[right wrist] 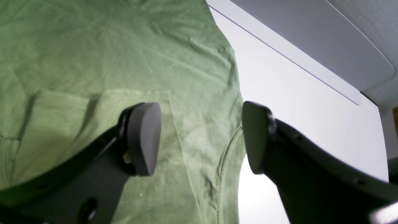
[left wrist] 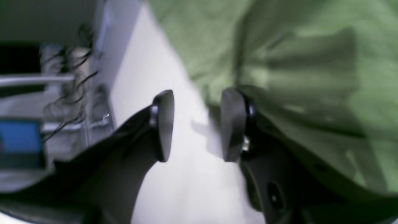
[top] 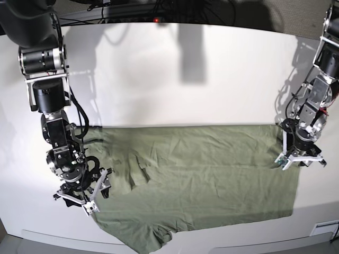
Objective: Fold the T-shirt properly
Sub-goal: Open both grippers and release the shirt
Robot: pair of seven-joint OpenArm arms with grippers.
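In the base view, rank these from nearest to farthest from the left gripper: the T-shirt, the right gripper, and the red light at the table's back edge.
1. T-shirt: its edge lies right beside the left gripper.
2. Red light: back edge, above centre.
3. Right gripper: at the shirt's opposite end.

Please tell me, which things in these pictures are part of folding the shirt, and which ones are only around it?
Part of the job:
- T-shirt
- left gripper, open
- right gripper, open
- white table it lies on

Only around:
- cables and blue screen, beyond the table edge
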